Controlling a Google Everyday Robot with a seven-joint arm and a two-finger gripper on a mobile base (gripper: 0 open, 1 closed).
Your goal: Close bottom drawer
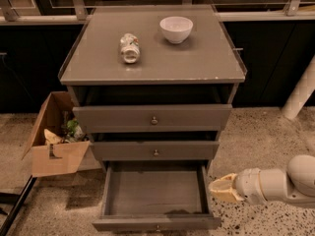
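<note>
The bottom drawer (155,223) of the grey cabinet (147,70) is pulled far out. Its grey tray (155,191) is empty, and its slim front with a small knob sits at the lower edge of the view. The middle drawer (155,150) and top drawer (152,117) stand slightly out. My gripper (220,189) comes in from the right on a white arm, low, just beside the bottom drawer's right side wall.
A white bowl (176,29) and a crushed can (129,47) lie on the cabinet top. An open cardboard box (55,140) with items stands on the floor to the left. A white post (300,95) leans at the right. The floor is speckled.
</note>
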